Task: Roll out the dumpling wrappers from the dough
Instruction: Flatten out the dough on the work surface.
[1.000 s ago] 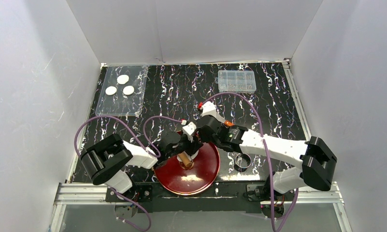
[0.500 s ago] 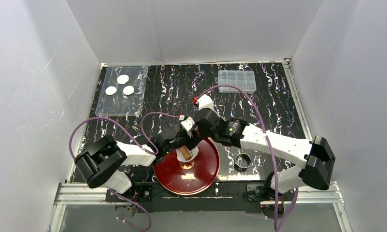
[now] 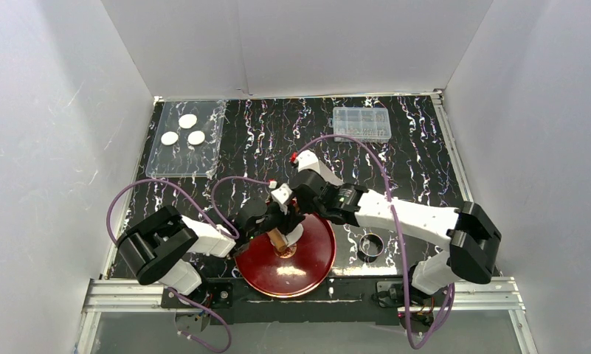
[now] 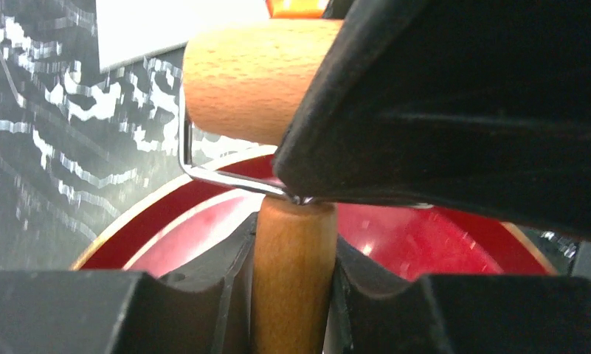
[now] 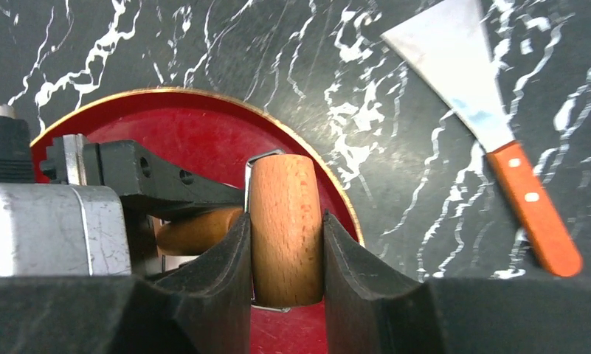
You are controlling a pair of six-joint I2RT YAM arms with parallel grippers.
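Left hand (image 4: pixel 292 317) clamps the roller handle (image 4: pixel 292 258); right hand (image 5: pixel 286 295) clamps the roller drum (image 5: pixel 286 214) over the red plate (image 5: pixel 204 125); dough (image 3: pixel 295 233) shows white on the plate beside the drum; three dumpling wrappers (image 3: pixel 188 120) lie on the clear tray (image 3: pixel 204 158), far left of the table (image 3: pixel 425 169).

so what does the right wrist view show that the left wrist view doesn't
Only the right wrist: the whole orange handle of a scraper lying on the table, plus the right end effector shut on the roller drum. Both: the left end effector clamping the roller's wooden handle, the red plate, the drum and the marbled table.
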